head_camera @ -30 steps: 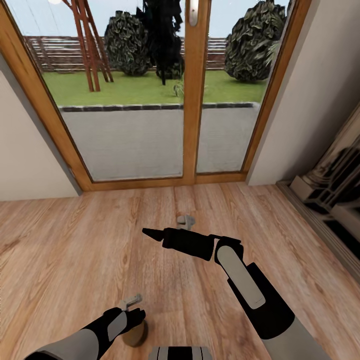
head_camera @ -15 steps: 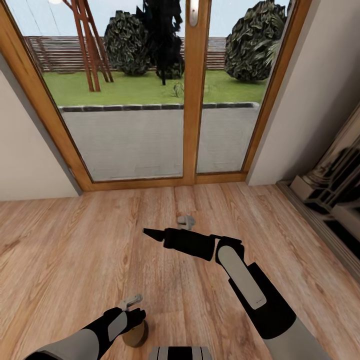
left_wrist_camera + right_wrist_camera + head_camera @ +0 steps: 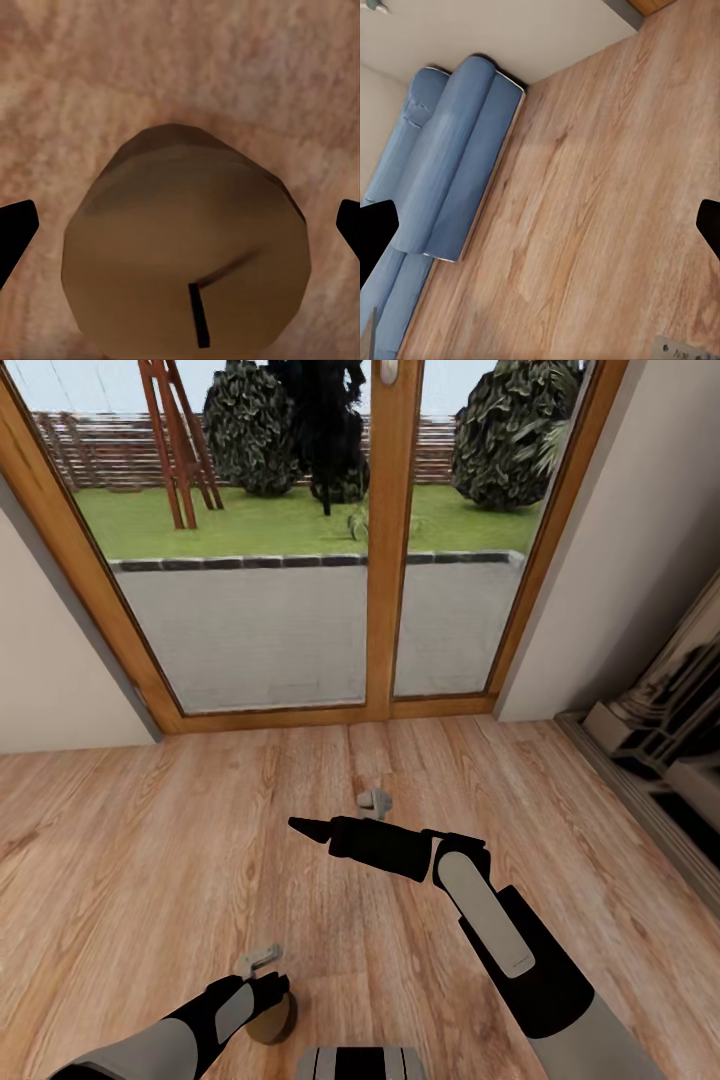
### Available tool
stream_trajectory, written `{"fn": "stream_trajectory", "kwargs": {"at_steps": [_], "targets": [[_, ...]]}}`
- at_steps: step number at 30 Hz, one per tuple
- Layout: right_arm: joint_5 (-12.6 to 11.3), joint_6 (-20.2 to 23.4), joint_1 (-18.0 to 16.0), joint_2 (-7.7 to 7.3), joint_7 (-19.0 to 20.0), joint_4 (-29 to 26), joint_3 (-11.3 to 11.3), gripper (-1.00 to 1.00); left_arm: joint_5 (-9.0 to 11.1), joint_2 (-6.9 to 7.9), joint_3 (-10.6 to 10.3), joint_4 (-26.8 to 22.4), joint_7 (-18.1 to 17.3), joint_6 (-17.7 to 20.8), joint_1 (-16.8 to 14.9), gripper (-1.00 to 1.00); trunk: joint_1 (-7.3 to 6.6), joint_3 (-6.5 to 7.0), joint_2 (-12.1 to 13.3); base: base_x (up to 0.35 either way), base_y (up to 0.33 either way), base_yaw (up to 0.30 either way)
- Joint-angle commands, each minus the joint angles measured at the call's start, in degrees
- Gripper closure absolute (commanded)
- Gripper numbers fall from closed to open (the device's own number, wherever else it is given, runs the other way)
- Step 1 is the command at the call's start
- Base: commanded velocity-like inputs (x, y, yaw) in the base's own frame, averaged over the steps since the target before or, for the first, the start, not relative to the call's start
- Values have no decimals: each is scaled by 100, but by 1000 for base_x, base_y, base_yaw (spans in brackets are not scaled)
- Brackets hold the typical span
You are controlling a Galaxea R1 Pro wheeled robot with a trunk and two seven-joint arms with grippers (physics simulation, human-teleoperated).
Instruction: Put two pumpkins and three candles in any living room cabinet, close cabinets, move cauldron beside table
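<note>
Left gripper (image 3: 268,1000): at 7 o'clock in the head view, low over the wooden floor (image 3: 150,840), pointed down. Fingers stand either side of a candle (image 3: 270,1022); in the left wrist view the two dark fingertips (image 3: 15,236) sit at the frame's opposite edges, with floor showing between each tip and the wax. Spread, not touching the candle.

Candle (image 3: 187,259): stubby tan cylinder, upright on the floor, dark wick on its top face, centred between the left fingers.

Right gripper (image 3: 305,827): at the centre of the head view, held out level above the floor, tip pointing toward 9 o'clock. The right wrist view shows its fingertips (image 3: 376,232) far apart at the frame's edges with nothing between them; spread and empty.

Small grey object (image 3: 373,801): part of the right gripper, its wrist camera mount, on the side toward 12 o'clock.

Glazed doors (image 3: 390,530): wood-framed, from 10 to 1 o'clock, with paving, lawn and shrubs beyond.

Stone-coloured fireplace surround (image 3: 670,710): at 3 o'clock against the right wall.

Blue sofa (image 3: 442,165): seen in the right wrist view, against a pale wall, standing on the same plank floor.
</note>
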Motion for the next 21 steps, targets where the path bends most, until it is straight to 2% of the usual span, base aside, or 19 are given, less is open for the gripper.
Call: {"fn": "stream_trajectory", "kwargs": {"at_steps": [1,4,13,17,21], "targets": [[5,24,-3,1,9,-3,-4,-100,50,0,-48,-14,38,26,0,-100,-1,-4,-2,0,0,0],[5,24,-3,-1,12,-11,-4,-100,50,-1,-50,-14,38,22,1,-100,7,-70,-6,0,0,0],[-2,22,-3,-1,83,-48,-3,-100,58,-10,-57,-14,31,24,1,-100,7,-70,-6,0,0,0],[15,8,-3,-58,744,-55,-1,-100,58,-10,-57,-14,29,24,1,-100,7,-70,-6,0,0,0],[15,-26,-3,-225,996,-54,4,-100,59,-10,-57,-14,29,24,1,-100,7,-70,-6,0,0,0]]}}
